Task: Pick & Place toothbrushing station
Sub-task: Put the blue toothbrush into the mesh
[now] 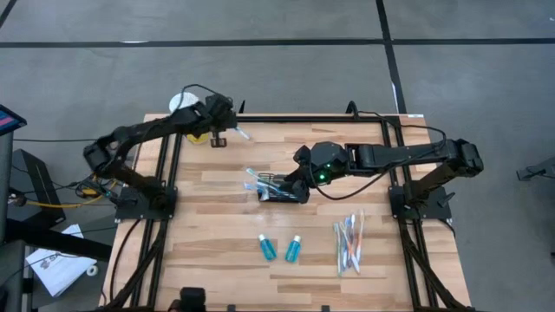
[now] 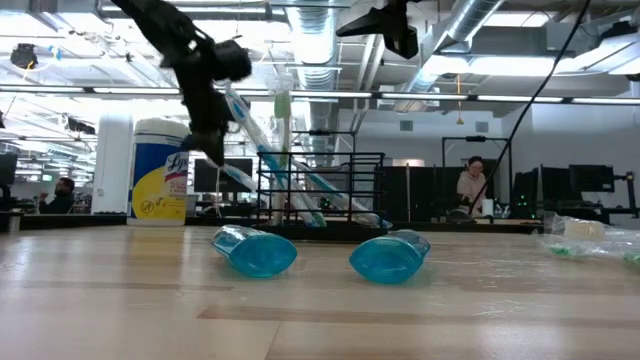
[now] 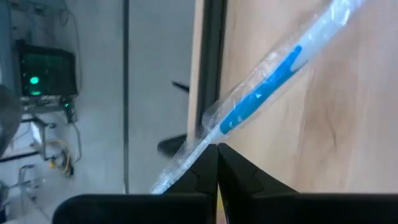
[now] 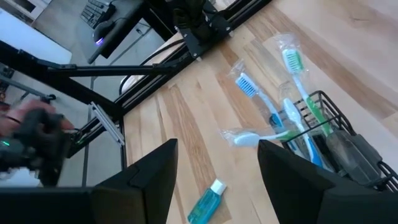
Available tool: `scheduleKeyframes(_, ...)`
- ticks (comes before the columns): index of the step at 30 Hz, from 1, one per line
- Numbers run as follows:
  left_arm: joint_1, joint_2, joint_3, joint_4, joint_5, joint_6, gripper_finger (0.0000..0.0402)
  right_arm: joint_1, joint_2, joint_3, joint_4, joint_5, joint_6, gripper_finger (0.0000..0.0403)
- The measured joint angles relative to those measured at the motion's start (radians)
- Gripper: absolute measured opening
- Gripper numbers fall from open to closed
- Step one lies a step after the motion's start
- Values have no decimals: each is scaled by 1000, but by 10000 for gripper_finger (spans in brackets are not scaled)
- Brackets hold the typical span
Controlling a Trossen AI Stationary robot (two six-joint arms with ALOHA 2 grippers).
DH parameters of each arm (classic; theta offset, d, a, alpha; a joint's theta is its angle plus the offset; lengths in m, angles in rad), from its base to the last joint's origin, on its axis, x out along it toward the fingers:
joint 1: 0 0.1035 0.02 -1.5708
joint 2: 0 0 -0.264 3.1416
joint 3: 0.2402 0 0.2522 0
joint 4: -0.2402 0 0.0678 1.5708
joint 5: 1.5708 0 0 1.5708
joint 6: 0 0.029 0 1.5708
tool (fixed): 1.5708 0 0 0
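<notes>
Left gripper (image 1: pixel 227 126) pinches a wrapped blue toothbrush (image 1: pixel 241 133) near the table's far-left edge; right gripper (image 1: pixel 290 185), fingers spread, hovers by the basket (image 1: pixel 282 192).

The basket sits mid-table, already holding several brushes. The carry probably calls for a lift clear of the table rim, then a handle-first drop into the basket. Bare wood lies between; two teal tubes (image 1: pixel 279 249) and loose brushes (image 1: pixel 349 243) lie nearer the front, right.

Yellow-labelled wipes canister (image 2: pixel 160 170), seated person (image 2: pixel 471 186)
</notes>
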Motion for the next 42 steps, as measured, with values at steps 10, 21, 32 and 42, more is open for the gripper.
scheduleKeyframes(10, -81, -157, 84, -117, -166, 177, 0, -2, 0, 0, 42, 3, -21, 212)
scheduleKeyframes(21, -289, -89, 265, -170, -356, 317, 0, -2, 0, 0, 47, 20, -57, 212)
scheduleKeyframes(32, -470, -13, 350, -173, -516, 382, 0, -2, 0, 0, 34, 19, -88, 212)
scheduleKeyframes(42, -567, -15, 406, -171, -582, 359, 0, -2, 0, 0, 24, 19, -88, 212)
